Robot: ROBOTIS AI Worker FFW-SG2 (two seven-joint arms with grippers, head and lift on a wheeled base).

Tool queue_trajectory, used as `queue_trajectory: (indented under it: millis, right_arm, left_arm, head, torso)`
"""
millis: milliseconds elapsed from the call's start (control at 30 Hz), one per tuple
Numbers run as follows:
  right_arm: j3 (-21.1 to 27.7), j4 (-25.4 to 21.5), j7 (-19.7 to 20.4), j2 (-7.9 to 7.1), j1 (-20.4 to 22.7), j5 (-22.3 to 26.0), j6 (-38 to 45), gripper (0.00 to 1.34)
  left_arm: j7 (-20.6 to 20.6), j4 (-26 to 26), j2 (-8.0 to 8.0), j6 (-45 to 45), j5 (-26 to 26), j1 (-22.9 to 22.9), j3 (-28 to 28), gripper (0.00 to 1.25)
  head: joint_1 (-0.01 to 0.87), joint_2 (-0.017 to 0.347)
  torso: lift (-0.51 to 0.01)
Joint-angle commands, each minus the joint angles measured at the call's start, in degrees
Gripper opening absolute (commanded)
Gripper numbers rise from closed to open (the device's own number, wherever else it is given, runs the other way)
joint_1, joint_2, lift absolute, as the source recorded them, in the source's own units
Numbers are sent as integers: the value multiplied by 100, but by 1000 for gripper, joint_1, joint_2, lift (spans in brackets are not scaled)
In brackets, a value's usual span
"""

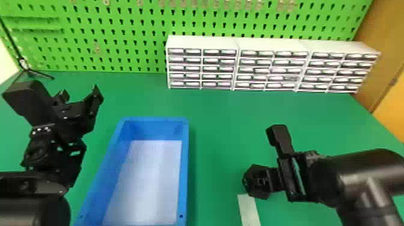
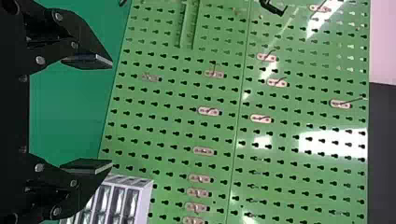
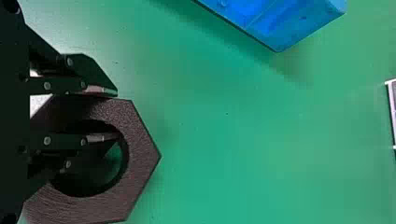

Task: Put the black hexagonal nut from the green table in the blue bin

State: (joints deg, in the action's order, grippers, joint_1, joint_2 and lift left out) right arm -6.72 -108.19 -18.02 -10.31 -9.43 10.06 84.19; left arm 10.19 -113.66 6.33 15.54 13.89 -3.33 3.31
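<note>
Black and hexagonal, the nut (image 3: 140, 154) is in the grasp of your right pincer (image 3: 117, 113). Its two fingers stand close together with one side of the ring pinched between them: one finger lies along the outer edge, the other sits within the round hole. From the head, your right arm comes in from the right edge and points left, so the nut is at the leftmost end of that arm, near the far end of a pale strip (image 1: 249, 210) on the green bench (image 1: 222, 120). Whether the nut clears the bench, you cannot tell.

To the left of the nut, across a stretch of green, stands the blue bin (image 1: 185, 168), its long axis running away from you. The long right-hand wall is the one nearest the nut. Your left pincer (image 2: 111, 114) waits beyond the opposite side of the bin, wide open and holding nothing.

Your right arm is the one to use. The step in hand looks like the carry: the nut probably needs to go left, high enough to pass over that near wall, then down inside. Too low, and its hanging edge could catch the rim.
</note>
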Motion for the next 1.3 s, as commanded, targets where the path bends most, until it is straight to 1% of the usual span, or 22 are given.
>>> queue_trajectory:
  millis: [0,67,433,867,1033,1133,1233,1267]
  right_arm:
    - [-40,0,0,-14,-15,-39,1,345]
    - [-58,0,0,-14,-15,-57,1,328]
    - [-58,-26,0,-6,-15,-83,-78,328]
    - [197,-79,0,-6,-59,-83,-368,328]
    - [303,-79,0,-23,-138,-127,-755,328]
    - [426,-79,0,-14,-147,-180,-1212,328]
    - [575,-62,0,82,-138,-329,-1678,328]
    - [646,-62,0,153,-138,-417,-1888,328]
  left_arm:
    - [0,1,0,2,9,-1,-6,755]
    - [0,1,0,2,9,-1,-6,755]
    - [0,1,9,2,18,-1,-6,755]
    - [0,1,18,2,18,-10,-6,755]
    - [0,19,18,11,9,16,-23,755]
    - [0,45,18,11,9,43,-50,755]
    - [0,72,18,11,18,60,-67,755]
    - [0,80,18,11,26,69,-67,755]
  head:
    - [692,8]
    - [692,8]
    - [692,8]
    - [692,8]
    - [692,8]
    - [692,8]
    - [692,8]
    - [692,8]
  torso:
    - [-97]
    - [-97]
    - [-97]
    - [-97]
    - [-97]
    - [-97]
    - [-97]
    - [-97]
